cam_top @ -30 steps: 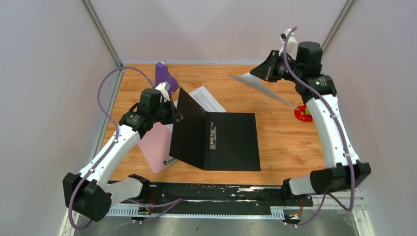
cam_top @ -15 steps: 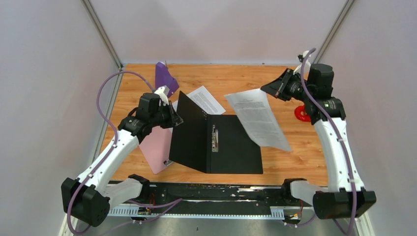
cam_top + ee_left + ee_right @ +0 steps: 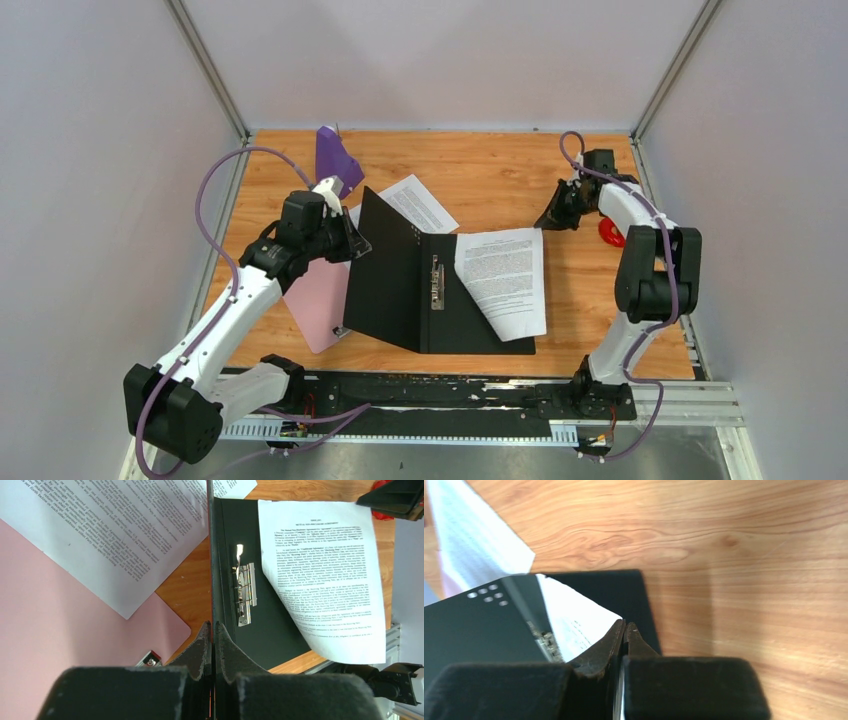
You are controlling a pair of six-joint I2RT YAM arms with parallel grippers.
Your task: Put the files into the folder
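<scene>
The folder (image 3: 440, 315) lies open at the table's middle, black inside, with its metal clip (image 3: 434, 279) on the spine. My left gripper (image 3: 352, 241) is shut on the edge of the left cover and holds it raised; the left wrist view shows this grip (image 3: 212, 626). One printed sheet (image 3: 503, 280) lies over the folder's right half. My right gripper (image 3: 547, 221) is shut on that sheet's far right corner, as the right wrist view shows (image 3: 624, 625). The second sheet (image 3: 416, 201) lies on the table behind the raised cover.
A pink clipboard (image 3: 318, 298) lies left of the folder, under my left arm. A purple object (image 3: 335, 156) stands at the back left. A red object (image 3: 611, 233) sits by the right arm near the right edge.
My right arm has swung down and left, bringing the sheet from the air at the back right to lie on the folder's right half. The left gripper still holds the cover up.
</scene>
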